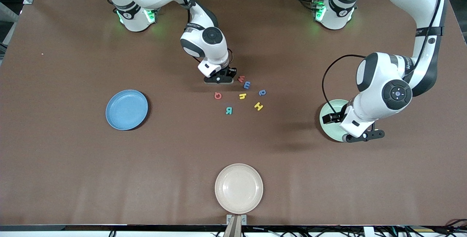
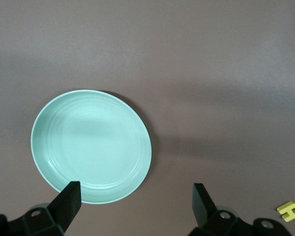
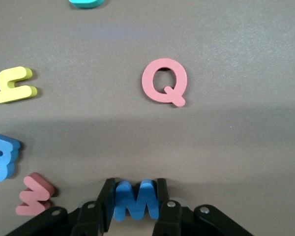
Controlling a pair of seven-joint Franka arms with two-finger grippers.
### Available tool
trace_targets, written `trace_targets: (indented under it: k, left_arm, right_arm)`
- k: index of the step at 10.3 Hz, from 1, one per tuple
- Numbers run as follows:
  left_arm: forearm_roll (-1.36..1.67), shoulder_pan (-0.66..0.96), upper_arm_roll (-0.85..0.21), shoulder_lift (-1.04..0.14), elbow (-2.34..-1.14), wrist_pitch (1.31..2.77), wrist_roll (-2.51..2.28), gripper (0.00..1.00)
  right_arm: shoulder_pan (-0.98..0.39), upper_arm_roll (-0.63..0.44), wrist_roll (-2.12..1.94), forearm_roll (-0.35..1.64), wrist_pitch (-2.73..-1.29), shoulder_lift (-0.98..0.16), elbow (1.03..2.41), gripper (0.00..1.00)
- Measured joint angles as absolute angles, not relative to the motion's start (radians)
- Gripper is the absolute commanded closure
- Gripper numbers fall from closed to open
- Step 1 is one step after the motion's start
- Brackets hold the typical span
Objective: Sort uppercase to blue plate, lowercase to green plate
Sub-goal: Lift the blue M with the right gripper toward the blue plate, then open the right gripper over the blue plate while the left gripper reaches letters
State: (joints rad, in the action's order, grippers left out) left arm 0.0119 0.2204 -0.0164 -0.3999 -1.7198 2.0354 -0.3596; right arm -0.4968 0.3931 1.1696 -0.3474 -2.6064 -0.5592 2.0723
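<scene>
Brown table (image 1: 73, 164) is filling the front view. Both arms are reaching down from the top edge.

Cream plate (image 1: 238, 188) is sitting lower middle, nearest the camera. Blue plate (image 1: 126, 109) is lying mid-height toward the right arm's end, holding nothing. Green plate (image 1: 330, 114) is lying mid-height toward the left arm's end, also holding nothing.

Left gripper (image 1: 363, 134) is hanging over the green plate's rim nearest the camera, fingers spread wide and gripping nothing.

Right gripper (image 1: 219, 79) is sitting low at upper centre of the frame, fingers clenching the blue W (image 3: 132, 201) by its sides. Can't tell whether the W is touching the table.

Seven loose letters are lying at frame centre, on no plate:
- red m (image 1: 241, 79) just beside the right gripper
- blue m (image 1: 247, 85) close to it, slightly lower
- q (image 1: 262, 92) toward the left arm's end
- Q (image 1: 217, 95) below the gripper
- h (image 1: 242, 96) beside Q
- H (image 1: 258, 106) lower
- R (image 1: 228, 110) lowest of the group
</scene>
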Motion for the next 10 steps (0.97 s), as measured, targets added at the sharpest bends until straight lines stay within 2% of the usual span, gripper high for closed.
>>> trace_targets:
  k: [1, 2, 3, 4, 8, 10]
  left_arm:
    - [0.012, 0.221, -0.017, -0.403, -1.720, 2.040, -0.360, 0.00]
    - [0.012, 0.222, -0.017, -0.406, -1.721, 2.042, -0.365, 0.00]
    - [0.012, 0.231, -0.018, -0.411, -1.721, 2.050, -0.388, 0.00]
    - [0.012, 0.245, -0.018, -0.420, -1.721, 2.060, -0.411, 0.00]
    - [0.012, 0.344, -0.020, -0.470, -1.724, 2.099, -0.543, 0.00]
    - [-0.016, 0.412, -0.021, -0.512, -1.724, 2.130, -0.633, 0.00]
  right_arm:
    - [-0.495, 0.378, 1.070, -0.352, -2.525, -0.548, 2.055, 0.79]
    - [-0.439, 0.342, 0.906, -0.351, -2.390, -0.493, 2.019, 0.79]
    - [-0.366, 0.333, 0.810, -0.350, -2.340, -0.441, 2.010, 0.80]
    - [-0.331, 0.333, 0.771, -0.350, -2.324, -0.411, 2.013, 0.79]
    - [-0.359, 0.337, 0.764, -0.349, -2.309, -0.403, 2.027, 0.80]
    - [-0.329, 0.333, 0.696, -0.349, -2.277, -0.385, 2.025, 0.80]
